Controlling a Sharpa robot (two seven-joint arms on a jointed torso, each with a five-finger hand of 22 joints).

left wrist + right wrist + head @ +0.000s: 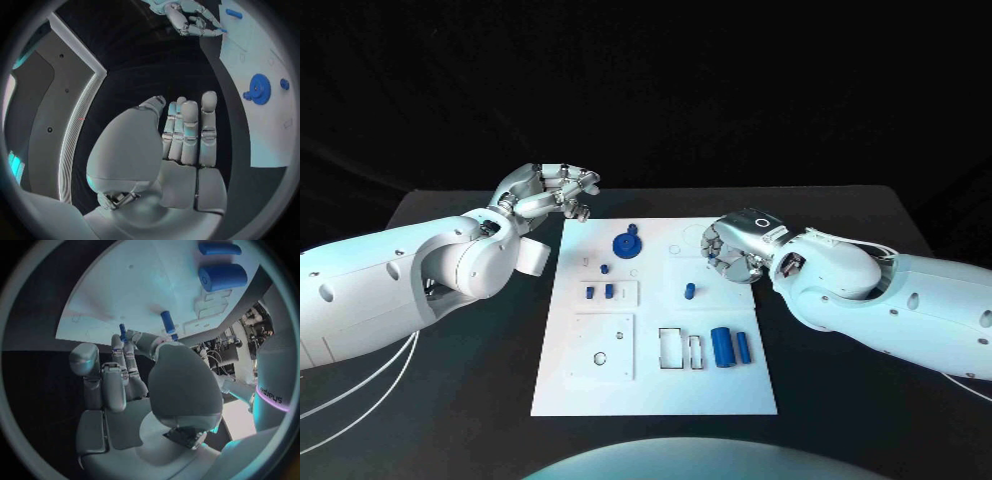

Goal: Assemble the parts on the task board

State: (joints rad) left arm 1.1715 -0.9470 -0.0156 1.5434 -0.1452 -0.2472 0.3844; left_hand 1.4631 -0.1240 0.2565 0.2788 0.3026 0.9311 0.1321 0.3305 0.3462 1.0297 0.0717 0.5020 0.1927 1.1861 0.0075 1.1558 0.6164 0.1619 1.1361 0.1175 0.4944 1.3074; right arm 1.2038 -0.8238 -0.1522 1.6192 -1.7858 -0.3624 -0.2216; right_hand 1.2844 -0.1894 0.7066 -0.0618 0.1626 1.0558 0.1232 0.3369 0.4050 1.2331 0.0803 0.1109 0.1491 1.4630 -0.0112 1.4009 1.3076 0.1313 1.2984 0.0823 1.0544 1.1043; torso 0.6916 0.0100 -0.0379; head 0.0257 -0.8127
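L hand [557, 190]: fingers curled in, empty, parked off the board's far-left corner so you keep it clear.
R hand [730, 247]: over task board [653, 390] right edge; pinching? can't tell.
Parts: gear [627, 244] far-centre, cylinders [723, 346] near-right, loose.

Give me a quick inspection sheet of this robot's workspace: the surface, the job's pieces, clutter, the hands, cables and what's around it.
Surface: black table with the white task board in the middle.
Job's things: blue gear near the board's far end; small blue peg mid-board; two blue cylinders lying near the right edge; more small blue parts on the left side.
Clutter: nothing seen.
Hands: left hand raised off the board's far left corner, holding nothing; right hand over the board's right edge, fingers curled, contents unclear.
Cables: white cables beneath the left arm.
Surroundings: dark backdrop.
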